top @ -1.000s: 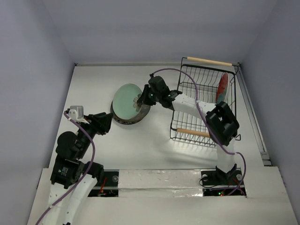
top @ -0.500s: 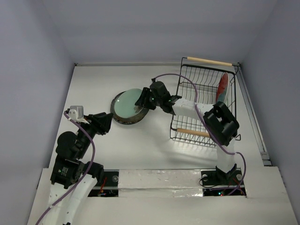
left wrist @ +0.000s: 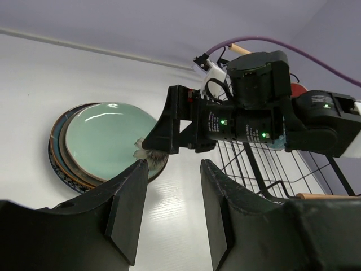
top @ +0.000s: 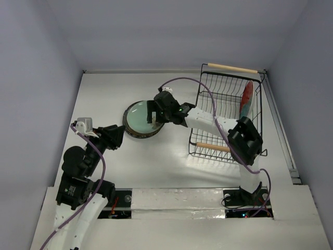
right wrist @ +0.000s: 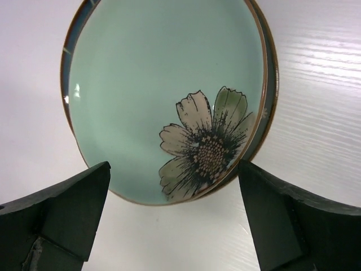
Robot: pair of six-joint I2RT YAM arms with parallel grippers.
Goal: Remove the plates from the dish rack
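Plates sit in two places. Three lie flat in a stack on the bench, at 9 o'clock from the rack and clear of it. The top plate is pale green with a cream flower painted near its 5 o'clock edge. A teal-blue rim shows beneath it. From my left wrist a third, dark patterned rim shows at the bottom of the pile.

My right end effector hangs over the stack's 3 o'clock side. Its jaws are spread as wide as they go and grip nothing. In the right wrist view the two fingers frame the near part of the top plate, one at 7 o'clock and one at 5 o'clock. Whether a fingertip brushes the rim I cannot tell.

The red plate stands on edge inside the rack, against its 3 o'clock wall. The rack's wooden handles lie at its 12 and 6 o'clock ends.

My left end effector hovers at 7 o'clock from the stack, near it but not touching. Its jaws are partly apart and empty, pointed toward the pile.
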